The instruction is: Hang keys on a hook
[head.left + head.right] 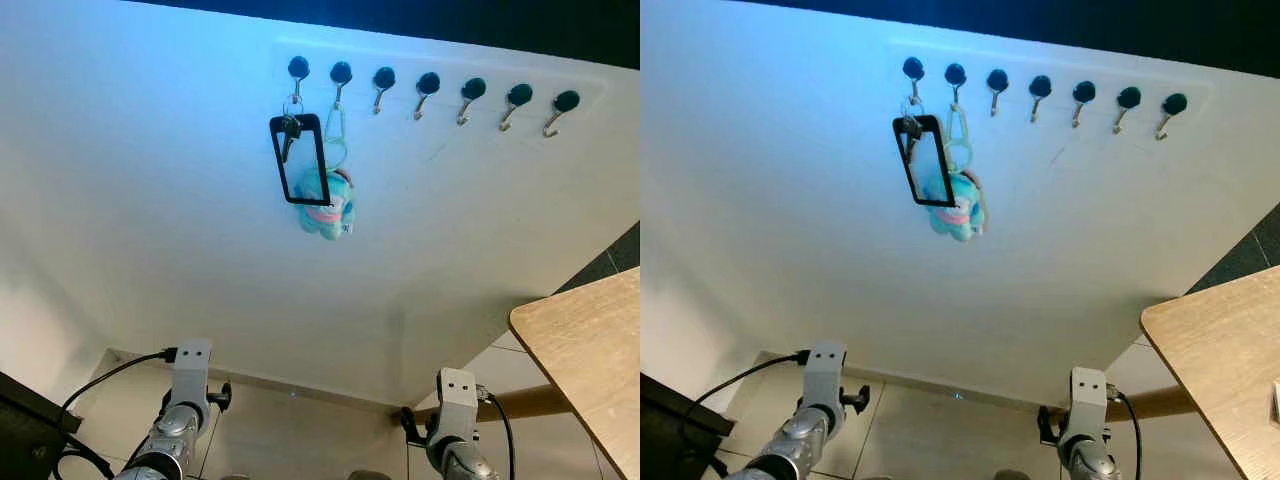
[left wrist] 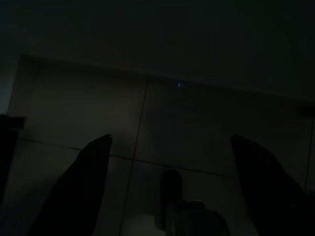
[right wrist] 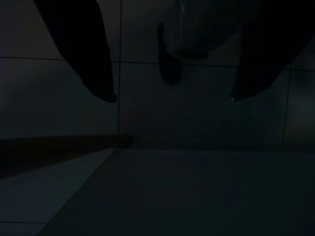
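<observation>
Both grippers hung idle and low over the tiled floor; I saw the left gripper with its fingers spread wide apart, and the right gripper likewise spread. On the white wall ran a row of seven hooks. The keys, with a black tag, hung from the leftmost hook. A blue plush hung from the second, just beside them. A wooden table stood to my right.
</observation>
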You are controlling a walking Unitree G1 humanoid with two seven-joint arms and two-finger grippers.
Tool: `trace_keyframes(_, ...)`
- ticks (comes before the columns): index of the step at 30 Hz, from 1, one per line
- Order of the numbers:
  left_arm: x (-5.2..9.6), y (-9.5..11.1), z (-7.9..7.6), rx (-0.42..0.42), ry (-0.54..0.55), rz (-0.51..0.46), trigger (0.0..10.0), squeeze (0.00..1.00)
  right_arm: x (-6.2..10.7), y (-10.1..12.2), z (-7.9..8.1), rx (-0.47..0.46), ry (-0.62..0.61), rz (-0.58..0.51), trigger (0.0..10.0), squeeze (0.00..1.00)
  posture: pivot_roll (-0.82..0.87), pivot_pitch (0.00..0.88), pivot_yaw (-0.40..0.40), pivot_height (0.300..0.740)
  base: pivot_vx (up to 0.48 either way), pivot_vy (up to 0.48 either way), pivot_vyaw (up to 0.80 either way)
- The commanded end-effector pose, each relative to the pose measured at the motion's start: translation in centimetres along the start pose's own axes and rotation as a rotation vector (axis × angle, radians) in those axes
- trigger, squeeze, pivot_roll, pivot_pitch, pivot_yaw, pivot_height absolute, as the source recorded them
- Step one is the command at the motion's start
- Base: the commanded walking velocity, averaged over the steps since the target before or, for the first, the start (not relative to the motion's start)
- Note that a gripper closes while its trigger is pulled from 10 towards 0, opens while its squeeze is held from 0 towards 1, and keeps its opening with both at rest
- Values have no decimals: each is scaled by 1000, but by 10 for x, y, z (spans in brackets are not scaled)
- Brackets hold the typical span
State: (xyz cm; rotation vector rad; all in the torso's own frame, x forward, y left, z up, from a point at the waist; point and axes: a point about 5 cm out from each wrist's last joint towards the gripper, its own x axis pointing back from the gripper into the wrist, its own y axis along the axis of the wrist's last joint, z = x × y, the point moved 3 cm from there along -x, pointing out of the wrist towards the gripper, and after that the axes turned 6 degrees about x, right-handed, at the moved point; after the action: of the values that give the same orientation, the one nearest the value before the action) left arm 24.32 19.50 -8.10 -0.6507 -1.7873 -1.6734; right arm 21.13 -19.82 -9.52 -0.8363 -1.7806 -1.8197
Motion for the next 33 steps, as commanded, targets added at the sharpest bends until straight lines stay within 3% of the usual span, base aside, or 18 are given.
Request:
trace_keyframes(1,1,-7,-2,-1,-4,21,10000,0,2,-9,-5,-18,-21,33,10000,0,63,34,-52,740,0,0,0)
trace_keyframes(10,-1,0,-6,24,-7,11,10000,0,2,-10,1,-17,-12,48,10000,0,76,32,-59,740,0,0,0)
trace_keyframes(24,-1,-3,-6,35,-8,15,10000,0,1,-9,-2,-8,-8,57,10000,0,65,44,-85,740,0,0,0)
trace_keyframes(28,1,-9,-7,35,-6,25,10000,0,0,-7,3,106,48,57,10000,0,70,27,-105,740,0,0,0)
trace_keyframes(33,1,-11,-10,38,-8,25,10000,0,-1,-4,3,119,52,56,10000,0,69,32,-105,740,0,0,0)
